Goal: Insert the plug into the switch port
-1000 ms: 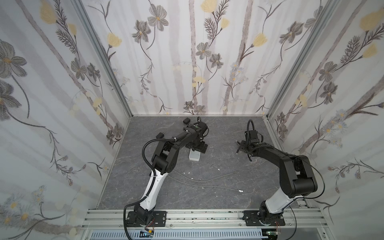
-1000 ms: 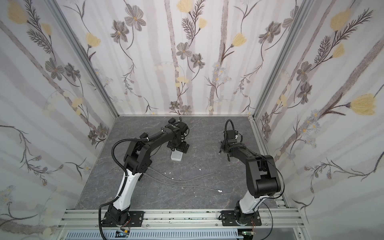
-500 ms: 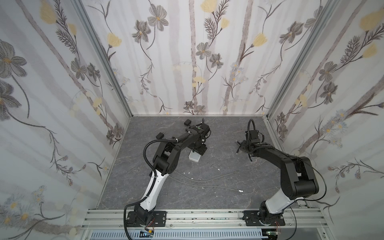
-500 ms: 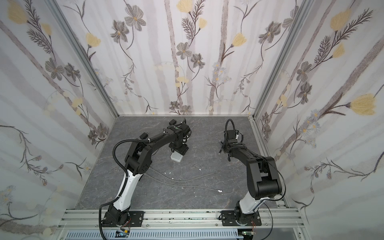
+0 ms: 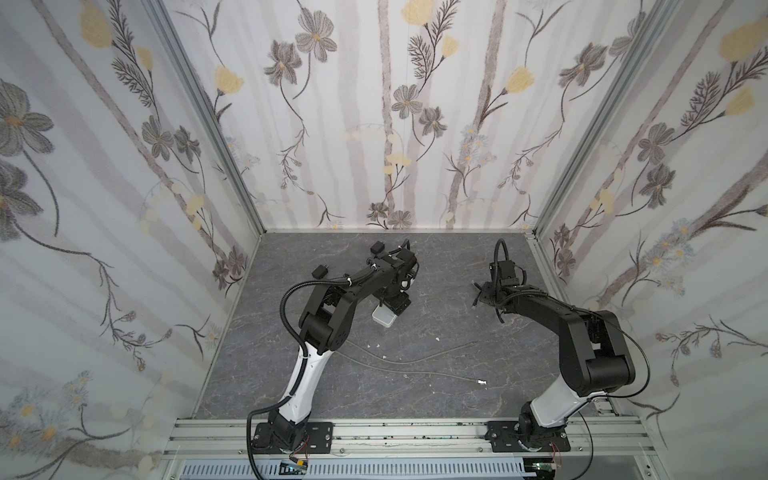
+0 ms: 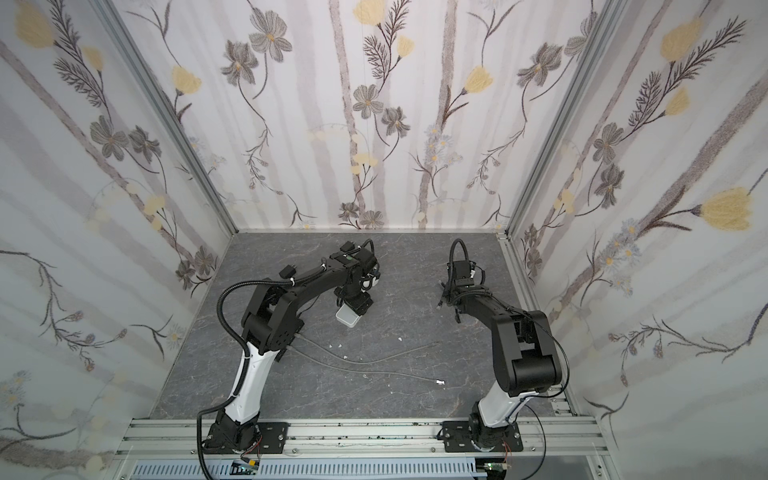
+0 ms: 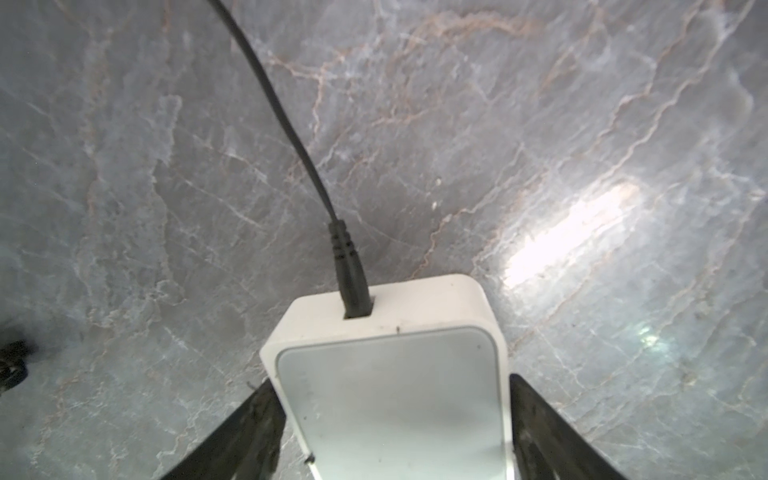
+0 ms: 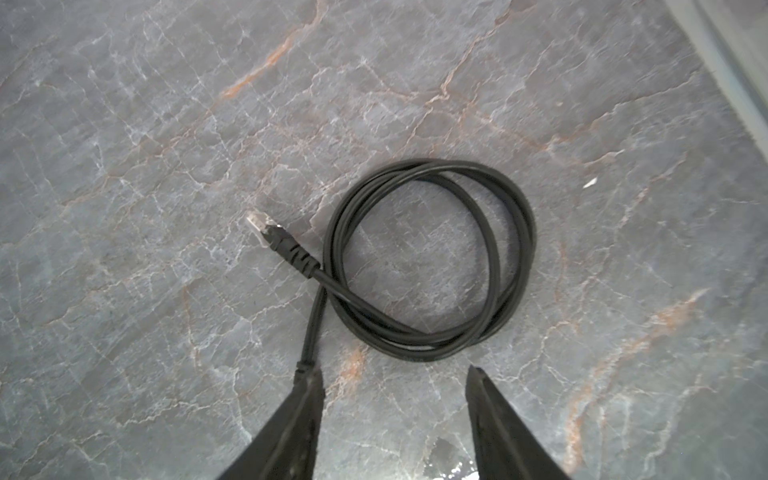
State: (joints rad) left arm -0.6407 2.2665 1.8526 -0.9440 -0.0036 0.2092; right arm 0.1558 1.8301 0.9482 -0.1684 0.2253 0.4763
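In the left wrist view the white switch point(image 7: 390, 407) lies between the fingers of my left gripper point(image 7: 390, 382). The jaws stand wide on either side of it, with a thin gap at one side. A black plug point(image 7: 353, 286) sits in a port on the switch's far edge, and its cable runs away across the table. Both top views show the switch point(image 5: 383, 323) point(image 6: 348, 318) jutting out below the left gripper point(image 5: 395, 305). My right gripper point(image 8: 395, 378) is open over a coiled black cable point(image 8: 432, 257) that ends in a clear-tipped plug point(image 8: 257, 222). That cable's other run reaches one fingertip point(image 8: 313, 384).
Two thin grey cables point(image 5: 395, 361) lie loose across the front middle of the grey marble table point(image 5: 436, 257), one ending in a small metal connector point(image 5: 482, 381). Small white scraps point(image 5: 374, 345) lie near them. Patterned walls close three sides, and an aluminium rail point(image 5: 415, 432) runs along the front.
The left wrist has shifted slightly toward the front, and the switch under it has moved a little the same way. The right arm has barely moved.
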